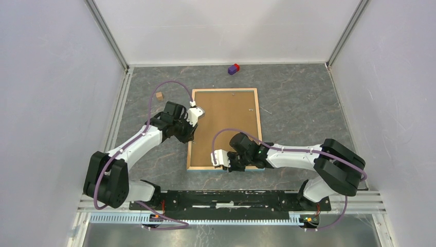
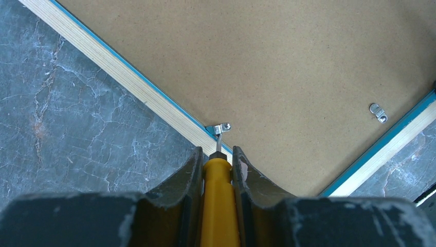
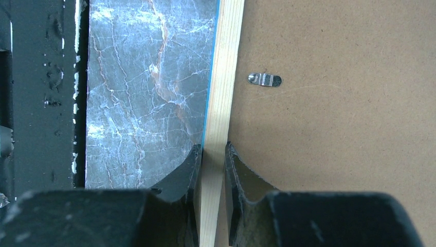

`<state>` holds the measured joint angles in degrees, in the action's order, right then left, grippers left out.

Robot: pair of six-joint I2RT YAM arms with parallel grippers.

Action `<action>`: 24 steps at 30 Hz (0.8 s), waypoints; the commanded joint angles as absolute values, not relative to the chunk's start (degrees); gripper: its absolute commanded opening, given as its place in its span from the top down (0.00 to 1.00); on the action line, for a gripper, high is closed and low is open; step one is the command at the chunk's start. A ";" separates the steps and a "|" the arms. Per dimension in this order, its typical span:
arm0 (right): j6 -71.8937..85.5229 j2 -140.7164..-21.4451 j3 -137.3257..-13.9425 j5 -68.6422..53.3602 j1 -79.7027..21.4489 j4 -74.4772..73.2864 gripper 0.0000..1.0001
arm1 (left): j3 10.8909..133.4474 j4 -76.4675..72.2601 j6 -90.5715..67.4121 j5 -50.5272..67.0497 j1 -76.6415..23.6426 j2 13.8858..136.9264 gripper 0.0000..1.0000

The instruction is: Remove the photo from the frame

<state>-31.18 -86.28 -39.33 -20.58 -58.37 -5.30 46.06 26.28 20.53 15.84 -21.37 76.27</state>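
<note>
Left tool, gripping a yellow screwdriver, is levering a metal tab; right tool is pinching the frame by its rim, backing not yet out.

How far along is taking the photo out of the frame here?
Done: the frame lies face down, fibreboard back up. In hand: the right gripper clamps its near wood rim while the left gripper holds a yellow-handled screwdriver, tip at a metal tab on the left rim. Left: the back is still seated, another tab lies flat on it, and the photo is not in view.
</note>
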 commanded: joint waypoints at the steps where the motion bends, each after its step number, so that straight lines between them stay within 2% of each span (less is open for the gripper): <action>1: -32.43 -89.21 -39.55 -22.12 -58.53 -8.28 1.00 | 46.10 21.24 23.34 14.04 -21.57 77.87 0.98; 7: -32.53 -89.34 -39.56 -22.48 -58.53 -8.34 1.00 | 45.64 19.45 23.84 14.76 -22.08 77.04 0.98; 17: -32.86 -89.69 -39.73 -23.50 -58.53 -8.79 1.00 | 39.40 12.23 36.23 16.24 -25.24 71.94 0.98; 24: -32.96 -90.08 -39.99 -23.60 -58.52 -9.05 1.00 | 39.05 11.77 35.15 18.68 -25.77 72.02 0.98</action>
